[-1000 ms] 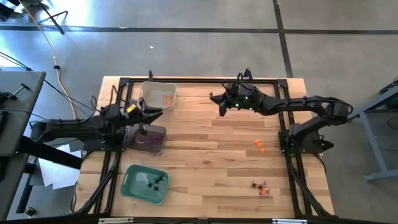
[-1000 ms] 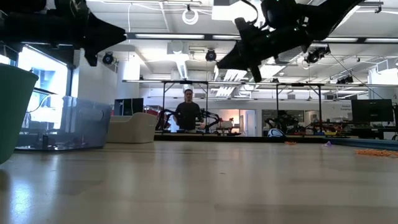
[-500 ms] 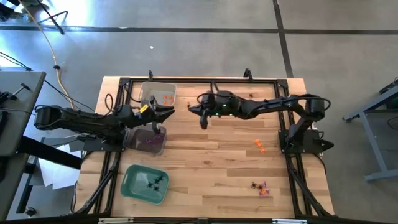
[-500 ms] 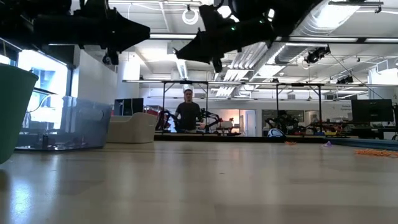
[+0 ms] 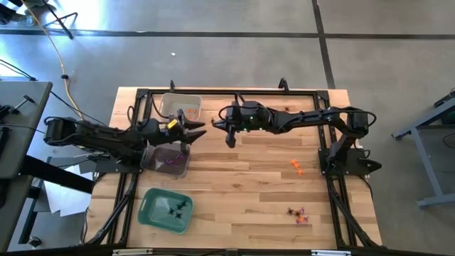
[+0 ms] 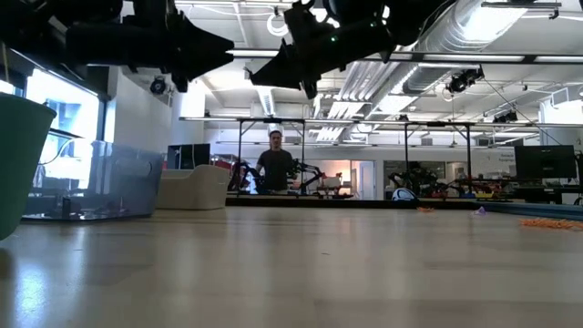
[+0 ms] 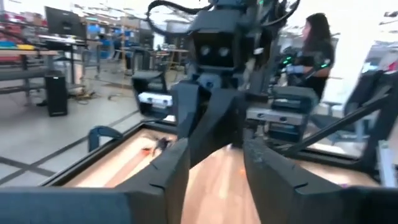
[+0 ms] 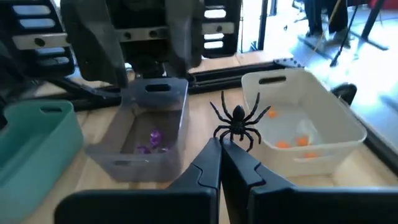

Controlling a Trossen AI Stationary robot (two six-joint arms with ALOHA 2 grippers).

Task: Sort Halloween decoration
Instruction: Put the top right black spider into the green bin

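Item: small black plastic spider (image 8: 238,126), one of the Halloween decoration set. It is pinched at its rear between the pressed-together fingertips of the right hand (image 5: 228,136), legs splayed, and held in the air above the table (image 5: 249,185), near the far side.

Relation that matters: the spider hangs just beside the left hand (image 5: 196,132), which faces it with fingers spread and nothing between them. The two hands point at each other, almost tip to tip, along the table's width. Judged from this, a pass from right hand to left looks likely; the left hand is the nearer to all three trays.

Trays, left side of table: white rectangular plastic tray (image 5: 180,108) holding orange trinkets, farthest back; clear rectangular plastic tray (image 5: 168,161) holding purple trinkets (image 8: 153,142), in the middle, partly under the left hand; teal-green plastic tray (image 5: 165,210) holding black spiders (image 5: 175,207), nearest the front. The green tray lies well apart from the held spider, beyond the clear one.

Unsorted stock, right side of table: a few orange pieces (image 5: 296,167); a small mixed cluster (image 5: 298,215) near the front edge.

Background: a person (image 6: 275,162) standing in the room beyond.
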